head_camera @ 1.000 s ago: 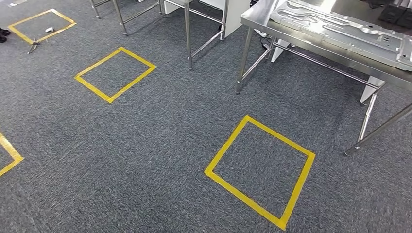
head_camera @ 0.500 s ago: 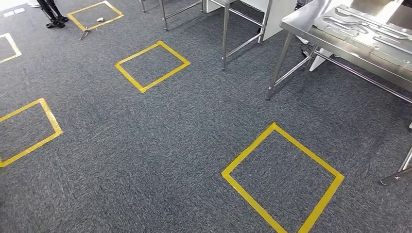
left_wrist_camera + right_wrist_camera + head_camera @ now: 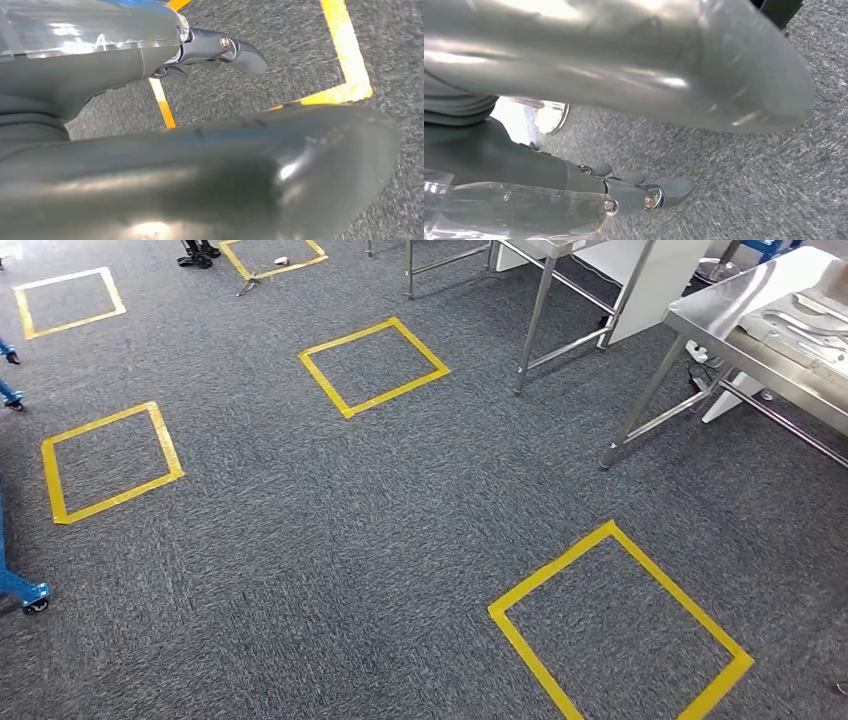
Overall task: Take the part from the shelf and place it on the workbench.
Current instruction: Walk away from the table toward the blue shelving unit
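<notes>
Robot turning across grey carpet (image 3: 300, 540) marked with yellow tape squares (image 3: 618, 625).

The whole head view is shifting: the steel workbench (image 3: 740, 315) is sliding toward the right edge, a pressed metal part (image 3: 810, 335) lying on it, while blue wheeled legs (image 3: 25, 592) are appearing at left. The left hand (image 3: 220, 50) and right hand (image 3: 639, 192) are hanging over the carpet, fingers extended, holding nothing.

Open carpet (image 3: 330, 540) lies ahead of me; steel table legs (image 3: 640, 405) stand far right, blue cart wheels (image 3: 30, 597) left.
</notes>
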Robot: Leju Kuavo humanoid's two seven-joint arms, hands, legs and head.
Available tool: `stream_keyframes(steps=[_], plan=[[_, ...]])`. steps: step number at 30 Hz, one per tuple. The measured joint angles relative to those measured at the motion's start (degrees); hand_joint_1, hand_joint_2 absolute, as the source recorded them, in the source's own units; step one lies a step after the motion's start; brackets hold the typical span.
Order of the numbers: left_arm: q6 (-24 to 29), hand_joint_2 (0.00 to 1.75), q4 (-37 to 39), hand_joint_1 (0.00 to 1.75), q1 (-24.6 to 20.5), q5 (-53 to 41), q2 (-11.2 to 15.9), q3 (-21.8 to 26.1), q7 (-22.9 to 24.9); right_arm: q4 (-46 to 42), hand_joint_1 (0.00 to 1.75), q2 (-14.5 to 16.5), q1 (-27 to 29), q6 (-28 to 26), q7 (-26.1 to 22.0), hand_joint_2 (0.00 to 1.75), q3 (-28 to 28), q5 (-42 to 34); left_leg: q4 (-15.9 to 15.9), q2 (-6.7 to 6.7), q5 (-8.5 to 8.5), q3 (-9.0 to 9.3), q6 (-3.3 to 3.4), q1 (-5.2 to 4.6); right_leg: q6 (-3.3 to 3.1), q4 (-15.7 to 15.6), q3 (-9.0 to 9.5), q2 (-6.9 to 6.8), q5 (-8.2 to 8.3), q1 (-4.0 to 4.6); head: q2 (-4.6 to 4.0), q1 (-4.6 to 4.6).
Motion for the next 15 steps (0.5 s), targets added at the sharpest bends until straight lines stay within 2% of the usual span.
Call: stream_keyframes(steps=[1,2,3,4,5,7,8,9,11,12,13,14,15], plan=[[0.0,0.0,0.0,0.0,0.0,0.0,0.0,0.0,0.0,0.0,0.0,0.0,0.0,0.0,0.0,0.0,0.0,0.0,0.0,-0.84,-0.03,0.11,-0.06,0.01,-0.2,-3.6,1.48,0.54,2.47,-0.01,0.0,0.0],[0.0,0.0,0.0,0.0,0.0,0.0,0.0,-0.1,0.0,0.0,0.0,0.0,0.1,0.0,0.0,0.0,0.0,0.0,0.1,-1.6,-0.07,0.15,-0.18,0.05,-0.46,-8.0,3.3,1.9,4.73,-0.03,0.0,0.0],[0.0,0.0,0.0,0.0,0.0,0.0,0.0,-0.1,0.0,0.0,0.0,0.0,0.0,0.0,0.0,0.0,0.0,0.0,0.2,-2.32,-0.13,0.08,-0.41,0.03,-0.66,-11.7,4.83,3.41,6.29,-0.07,0.0,0.0],[-0.1,0.0,0.0,0.0,-0.1,0.0,0.0,-0.1,0.0,0.0,0.0,0.0,0.0,0.0,0.0,0.0,0.0,0.0,0.4,-2.97,-0.12,-0.09,-0.73,0.06,-0.81,-14.2,5.79,4.56,7.13,-0.08,0.0,0.0],[-0.1,0.0,0.0,0.0,-0.2,0.0,0.1,-0.1,0.0,0.0,0.0,0.1,0.0,0.0,0.0,0.0,0.0,0.0,0.4,-3.55,-0.09,-0.36,-1.09,0.13,-0.93,-15.2,6.14,5.21,7.22,-0.02,0.0,0.0],[-0.1,0.0,0.0,0.0,-0.1,0.0,0.2,-0.2,0.0,0.0,0.0,0.2,0.0,0.0,0.0,0.0,0.0,0.0,0.3,-4.63,0.07,-0.77,-1.87,0.27,-1.32,-15.5,6.23,4.09,7.28,0.07,0.0,0.0],[-0.1,0.0,-0.1,0.0,0.0,0.0,0.2,-0.2,0.0,0.0,0.0,0.2,-0.1,0.0,0.0,0.0,0.0,0.0,0.6,-3.94,-0.15,-0.98,-2.16,0.29,-1.69,-15.8,6.39,3.35,7.39,0.03,0.0,0.0],[-0.1,0.0,-0.1,0.0,0.1,0.0,0.2,-0.2,0.0,0.0,0.0,0.3,0.0,0.0,-0.1,0.0,0.0,0.0,1.5,-2.55,-0.81,-1.42,-2.4,0.25,-2.12,-16.1,6.55,2.56,7.5,-0.04,0.0,0.0],[-0.1,0.0,-0.1,0.0,-0.1,-0.1,0.2,-0.2,0.0,0.0,0.0,0.4,0.2,0.1,-0.2,0.0,0.0,0.0,7.2,1.24,-4.14,-4.08,-2.73,0.22,-2.77,-16.5,6.75,0.74,7.58,-0.01,0.0,-0.01],[-0.1,0.0,-0.1,0.0,-0.2,-0.1,0.2,-0.3,0.0,0.0,0.0,0.4,0.4,0.1,-0.2,0.0,0.0,0.1,11.3,2.19,-6.17,-6.07,-2.89,0.24,-2.94,-16.5,6.73,-0.19,7.51,0.08,0.0,-0.01],[-0.1,0.0,-0.1,0.0,-0.3,-0.2,0.2,-0.3,0.0,0.0,0.0,0.4,0.5,0.2,-0.2,0.0,0.0,0.2,15.2,2.6,-7.69,-7.9,-3.07,0.29,-2.98,-16.5,6.72,-1.17,7.44,0.16,0.0,-0.01],[0.0,0.0,-0.1,0.0,-0.2,-0.1,0.2,-0.4,0.0,0.0,0.0,0.4,0.5,0.2,-0.2,0.0,0.0,0.3,17.2,2.76,-8.12,-8.84,-3.22,0.33,-2.96,-16.4,6.73,-2.05,7.36,0.19,0.0,-0.01],[0.0,0.0,-0.1,0.0,-0.1,-0.1,0.2,-0.5,0.0,0.0,0.0,0.4,0.5,0.2,-0.2,0.0,0.0,0.4,17.1,2.94,-7.39,-8.65,-3.34,0.39,-2.88,-16.4,6.79,-2.87,7.26,0.18,0.0,-0.01]])
